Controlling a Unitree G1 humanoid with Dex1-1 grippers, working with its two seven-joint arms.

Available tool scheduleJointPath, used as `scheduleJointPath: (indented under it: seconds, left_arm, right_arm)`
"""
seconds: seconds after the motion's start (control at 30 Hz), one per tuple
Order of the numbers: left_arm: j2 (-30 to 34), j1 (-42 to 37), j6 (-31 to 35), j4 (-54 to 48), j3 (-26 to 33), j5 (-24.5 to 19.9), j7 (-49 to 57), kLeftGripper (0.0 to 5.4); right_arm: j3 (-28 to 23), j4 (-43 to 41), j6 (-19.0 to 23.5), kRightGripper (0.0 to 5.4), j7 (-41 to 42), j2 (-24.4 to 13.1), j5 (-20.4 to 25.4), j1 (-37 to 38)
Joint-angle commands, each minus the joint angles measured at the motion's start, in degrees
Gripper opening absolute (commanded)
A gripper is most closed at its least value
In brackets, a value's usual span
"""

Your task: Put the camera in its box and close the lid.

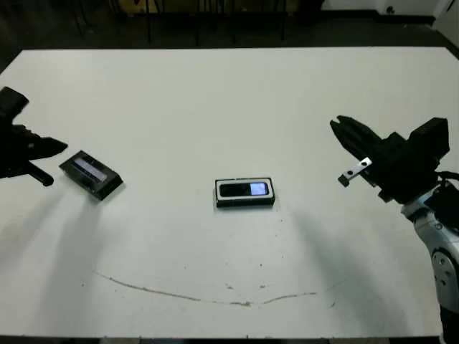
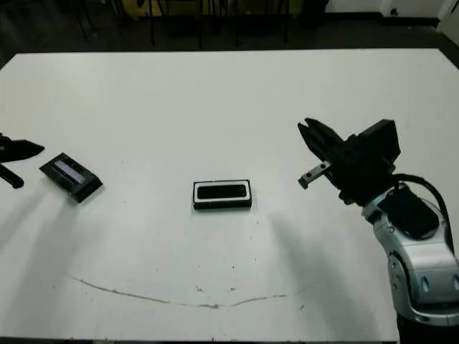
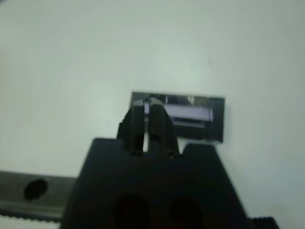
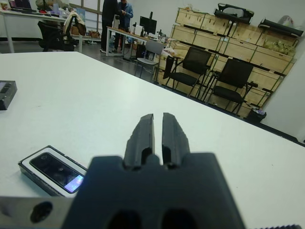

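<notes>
Room: workshop beyond the far edge, black chairs (image 4: pixel 190 67), stacked pale wooden crates (image 4: pixel 228 36), desks, a person (image 4: pixel 125 14) standing far off.

Surface: wide white table (image 1: pixel 215 100), bare but for task items; a thin brown scuff line (image 1: pixel 208 295) runs across the near part.

Box: small shallow rectangular tray with black rim and white lining (image 1: pixel 244 193), mid-table. The slim black bar-shaped camera with a bluish screen (image 1: pixel 245 189) lies flat inside it. So the first half looks done.

Lid: flat black rectangular cover with a shiny grey strip (image 1: pixel 91 174), well apart from the box, off to my left, face up.

My left gripper (image 1: pixel 61 147): just beside the lid, not touching as far as I can tell; fingers pressed nearly together, holding nothing.

My right gripper (image 1: pixel 337 127): raised right of the box, fingers nearly closed, empty.

Step in hand: fetching the lid. Next I judge I must spread the left fingers, straddle the lid's narrow sides, lift, carry it over the box, square it to the rim.
</notes>
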Motion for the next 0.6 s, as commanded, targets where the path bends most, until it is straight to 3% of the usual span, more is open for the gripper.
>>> scheduleJointPath:
  seconds: [0.03,0.17,0.6]
  left_arm:
    - [-1.5,-1.0,1.4,1.3,-1.6,2.4,1.0,0.0]
    - [-2.7,-1.5,3.8,0.7,-2.5,4.9,3.6,0.0]
    - [-5.6,-3.1,3.0,-1.6,-5.9,7.7,2.5,0.0]
  right_arm:
    - [-0.2,-0.3,1.5,0.02,-0.8,-0.9,0.1,0.7]
    - [-0.2,-0.5,1.5,0.02,-0.9,-1.2,0.0,0.7]
    - [-0.3,-0.7,2.0,0.02,-1.0,-2.4,0.3,0.9]
